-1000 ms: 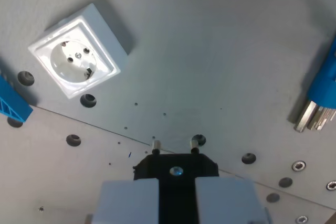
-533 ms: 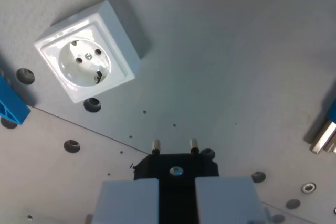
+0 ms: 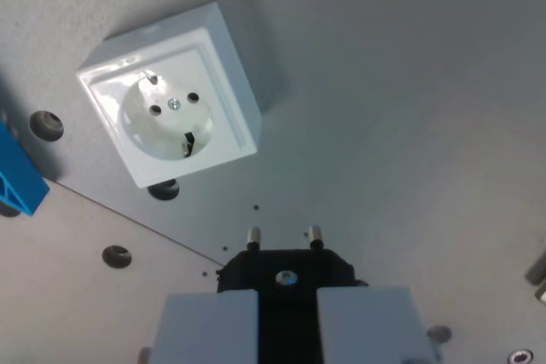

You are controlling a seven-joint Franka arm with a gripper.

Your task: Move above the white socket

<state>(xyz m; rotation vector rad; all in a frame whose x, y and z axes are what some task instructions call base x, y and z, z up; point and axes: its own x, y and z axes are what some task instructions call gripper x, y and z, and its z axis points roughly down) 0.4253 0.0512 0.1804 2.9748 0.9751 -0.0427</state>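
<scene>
Gripping a black two-pin plug (image 3: pixel 286 272), the pincer (image 3: pixel 287 317) hangs over matte grey counter (image 3: pixel 409 125) — glossy square white socket (image 3: pixel 171 117) sits apart, toward the far-left.

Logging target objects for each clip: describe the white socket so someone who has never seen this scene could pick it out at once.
On the grey plate with its round mounting holes, look to the wrist view's upper left, above the black plug held in the gripper. There sits the white socket, a raised square box with a round recess, two pin holes and a centre screw. The blue part beside it is coloured, not white.
</scene>
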